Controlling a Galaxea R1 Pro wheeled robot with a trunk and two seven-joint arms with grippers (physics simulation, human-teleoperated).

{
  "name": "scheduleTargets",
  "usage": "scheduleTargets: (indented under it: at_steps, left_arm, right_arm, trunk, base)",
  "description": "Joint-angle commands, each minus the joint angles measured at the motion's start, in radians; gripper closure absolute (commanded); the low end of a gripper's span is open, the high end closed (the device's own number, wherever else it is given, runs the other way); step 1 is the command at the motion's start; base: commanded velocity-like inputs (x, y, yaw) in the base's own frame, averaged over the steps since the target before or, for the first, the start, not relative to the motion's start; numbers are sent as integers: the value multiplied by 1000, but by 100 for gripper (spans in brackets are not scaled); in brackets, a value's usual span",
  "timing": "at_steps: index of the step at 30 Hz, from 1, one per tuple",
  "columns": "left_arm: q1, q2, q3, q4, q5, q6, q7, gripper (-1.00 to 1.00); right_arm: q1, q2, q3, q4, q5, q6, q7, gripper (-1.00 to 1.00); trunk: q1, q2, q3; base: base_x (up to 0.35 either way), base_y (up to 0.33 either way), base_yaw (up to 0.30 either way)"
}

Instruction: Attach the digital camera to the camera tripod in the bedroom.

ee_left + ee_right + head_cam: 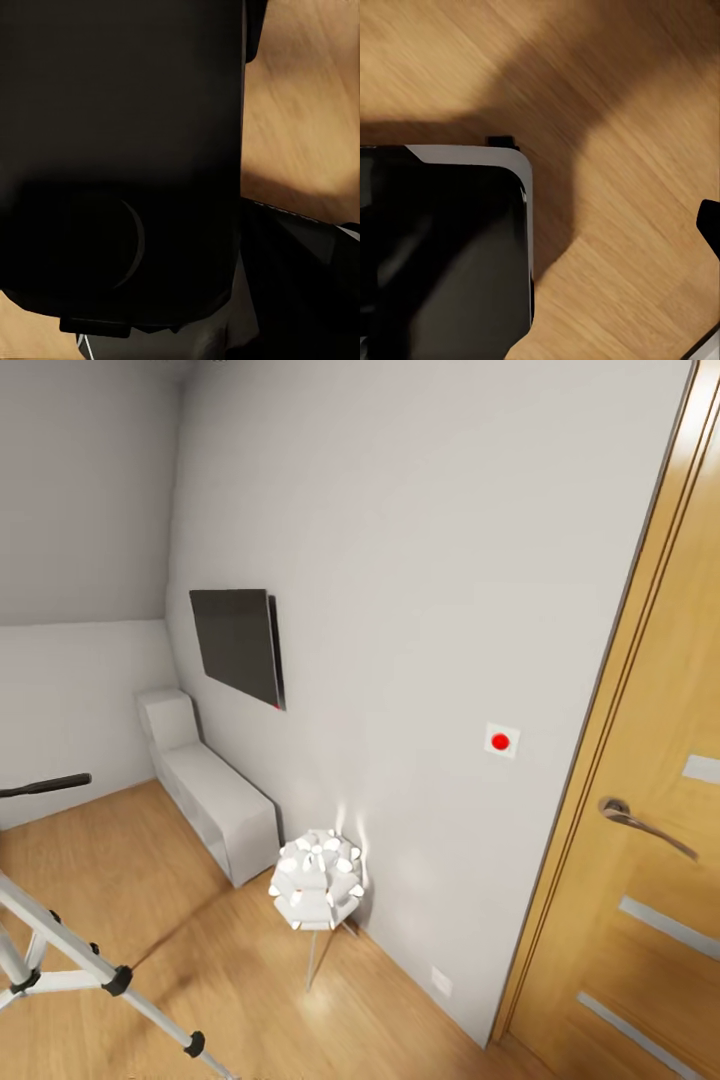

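The camera tripod (92, 960) stands at the lower left of the head view, with silver legs, black joints and its long black pan handle (45, 785) jutting in from the left edge. The digital camera (120, 150) is a black body with a round lens outline. It sits very close in the left wrist view, up off the wood floor (300, 112), and my left gripper's fingers are hidden behind it. A black tip (709, 223) at the edge of the right wrist view may be a finger of my right gripper.
A dark wall screen (238, 645) hangs on the white wall above a white bench (215, 800). A white petal lamp (317, 880) stands on thin legs by the wall. A wooden door (650, 920) with a lever handle (645, 825) is at the right. My dark base (442, 255) is below the right wrist.
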Motion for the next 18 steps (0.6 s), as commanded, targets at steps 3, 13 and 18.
scheduleTargets:
  at_steps: [3, 13, 18]
  left_arm:
    - [-1, 0, -8, 2, 8, -3, -5, 100]
    - [-1, 0, -8, 2, 8, -3, -5, 100]
    - [-1, 0, -8, 2, 8, -3, -5, 100]
  right_arm:
    - [-1, 0, -6, 3, 8, -6, -3, -100]
    - [-1, 0, -6, 3, 8, -6, -3, -100]
    - [-1, 0, -6, 3, 8, -6, -3, -100]
  trunk:
    - [0, -1, 0]
    - [0, -1, 0]
    - [0, -1, 0]
  base:
    - [0, 0, 205]
    - [0, 0, 206]
    - [0, 0, 207]
